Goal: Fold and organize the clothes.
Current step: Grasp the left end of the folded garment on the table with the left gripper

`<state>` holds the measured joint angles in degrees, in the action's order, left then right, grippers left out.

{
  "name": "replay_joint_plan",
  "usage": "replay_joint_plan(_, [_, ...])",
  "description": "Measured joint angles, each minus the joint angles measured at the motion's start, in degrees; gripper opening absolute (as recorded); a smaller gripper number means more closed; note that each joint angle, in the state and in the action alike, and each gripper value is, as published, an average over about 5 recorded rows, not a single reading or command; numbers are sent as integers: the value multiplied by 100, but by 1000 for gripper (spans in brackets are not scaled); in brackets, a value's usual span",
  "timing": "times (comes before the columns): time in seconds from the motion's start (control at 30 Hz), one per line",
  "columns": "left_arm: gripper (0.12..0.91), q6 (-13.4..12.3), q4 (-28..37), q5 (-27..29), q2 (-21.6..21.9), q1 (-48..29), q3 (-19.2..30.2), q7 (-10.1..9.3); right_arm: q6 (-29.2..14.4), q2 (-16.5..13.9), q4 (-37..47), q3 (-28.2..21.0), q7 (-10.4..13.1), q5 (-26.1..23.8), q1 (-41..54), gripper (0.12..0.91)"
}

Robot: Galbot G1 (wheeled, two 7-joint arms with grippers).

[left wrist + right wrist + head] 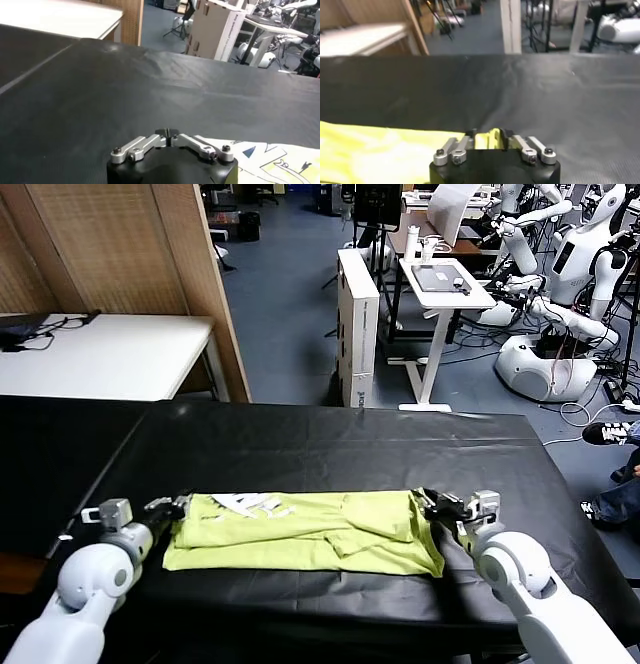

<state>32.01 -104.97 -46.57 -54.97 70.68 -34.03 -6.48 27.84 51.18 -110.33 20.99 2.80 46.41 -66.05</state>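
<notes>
The lime yellow-green T-shirt (300, 534) lies flat and folded into a wide band on the black table covering (330, 444), with its white print (250, 503) near the left end. My left gripper (183, 504) sits at the shirt's left edge. In the left wrist view it (167, 133) is opening with no cloth seen between the fingertips, and the printed shirt (270, 157) lies beside it. My right gripper (422, 498) is at the shirt's right end. The right wrist view shows it (487, 136) opening around a fold of the T-shirt (380, 155).
A white table (100, 354) and a wooden partition (190, 284) stand behind on the left. A white upright box (357, 324), a small white stand (440, 284) and other robots (560, 284) stand beyond the table's far edge. A person's shoe (610, 434) is at the right.
</notes>
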Motion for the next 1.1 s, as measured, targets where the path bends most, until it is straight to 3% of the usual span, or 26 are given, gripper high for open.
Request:
replay_joint_plan(0.1, [839,112,-81,-269,168,105,-133,40,-152,-119,-243,233,-116,87,-219,905])
replay_joint_plan(0.17, [889,260,-166,-494,314,231,-249,119,-224,-167,-417,438,-188,112,-411,906])
replay_joint_plan(0.3, [906,753,-340,-1005,589,580,-551,300,-279,-159,-728,894,-260,123,-847,907])
replay_joint_plan(0.4, [907,984,-385,-1180,669,805,-781,572,-286,-126,-898,1198,-282,130,-1144,907])
replay_joint_plan(0.53, [907,1018,-377,-1050,639,965,-958,850,-287,-87,-1059,1502,-291,143,-1469,907])
replay_joint_plan(0.7, [907,1019,-374,-1033,482,1101,-1041,1018,-274,-77,-1145,1650,-284,145,-1658,907])
replay_joint_plan(1.1, [907,1016,-425,-1015,208,1246,-1055,1129,-260,-42,-1177,1656,-256,123,-1730,907])
